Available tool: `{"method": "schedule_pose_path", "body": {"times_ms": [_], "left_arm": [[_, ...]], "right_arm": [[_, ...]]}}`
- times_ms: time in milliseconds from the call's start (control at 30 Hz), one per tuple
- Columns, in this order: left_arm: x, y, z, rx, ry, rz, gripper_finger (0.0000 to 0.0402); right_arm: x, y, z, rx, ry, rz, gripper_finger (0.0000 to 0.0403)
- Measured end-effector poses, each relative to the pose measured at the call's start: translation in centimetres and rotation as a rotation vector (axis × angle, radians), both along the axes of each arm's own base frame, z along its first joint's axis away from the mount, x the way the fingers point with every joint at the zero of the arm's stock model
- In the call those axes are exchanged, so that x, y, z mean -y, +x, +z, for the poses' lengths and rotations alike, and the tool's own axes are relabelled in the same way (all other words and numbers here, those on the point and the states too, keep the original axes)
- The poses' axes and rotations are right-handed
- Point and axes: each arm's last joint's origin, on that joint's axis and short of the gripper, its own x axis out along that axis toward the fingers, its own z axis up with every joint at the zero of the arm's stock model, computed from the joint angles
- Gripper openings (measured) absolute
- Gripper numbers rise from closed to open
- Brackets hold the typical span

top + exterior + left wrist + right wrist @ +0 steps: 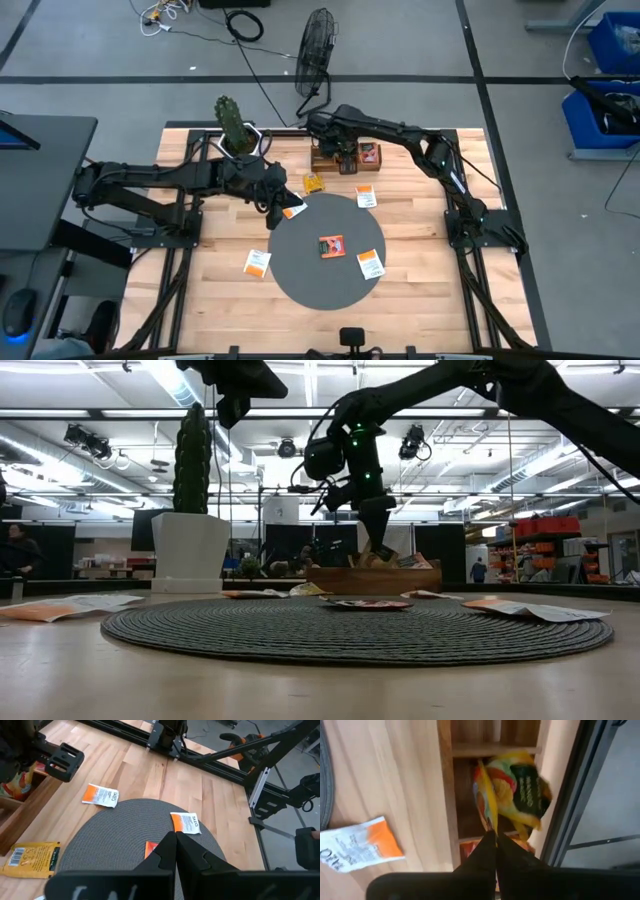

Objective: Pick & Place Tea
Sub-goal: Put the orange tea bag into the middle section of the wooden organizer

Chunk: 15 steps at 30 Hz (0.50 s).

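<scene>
**Right wrist view: pincer pinching a yellow tea sachet over the wooden tray**

Right wrist view, close up: a yellow and green tea sachet (512,790) hangs edge-on from the right pincer (495,834), whose two dark fingers are pressed together on its edge. It sits just above a compartment of the wooden tray (447,795). Another sachet, white with an orange end (357,845), lies flat on the worktop (405,775) beside the tray.

From above, the tray (325,160) stands at the far side of the worktop with the right pincer (345,152) over it. More sachets are scattered around: one red-orange (331,246) at the centre of the round grey mat (300,275), several white-and-orange ones at its edges, one yellow (314,184) near the tray. The left pincer (280,207) hovers at the mat's left edge, fingers closed, holding nothing that can be seen.

Judgement: the grip is only on a thin edge, so the sachet may swing or slip. A straight, slow move down towards the compartment, then a release over it, looks safest.
</scene>
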Motion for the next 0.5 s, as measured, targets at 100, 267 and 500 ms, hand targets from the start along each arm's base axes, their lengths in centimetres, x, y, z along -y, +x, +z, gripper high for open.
{"method": "schedule_pose_path", "body": {"times_ms": [100, 267, 500], "left_arm": [[0.00, 0.00, 0.00, 0.000, 0.000, 0.000, 0.0012], [-0.02, 0.00, 0.00, 0.000, 0.004, 0.006, 0.0012], [-0.03, 0.00, 0.00, 0.000, 0.004, 0.006, 0.0012]], "right_arm": [[0.06, 0.13, 0.00, 0.012, -0.006, 0.007, 0.0000], [0.15, 0.27, 0.00, 0.021, -0.010, 0.030, 0.0004], [0.46, 0.99, 0.03, 0.093, -0.046, 0.035, 0.0047]]}}
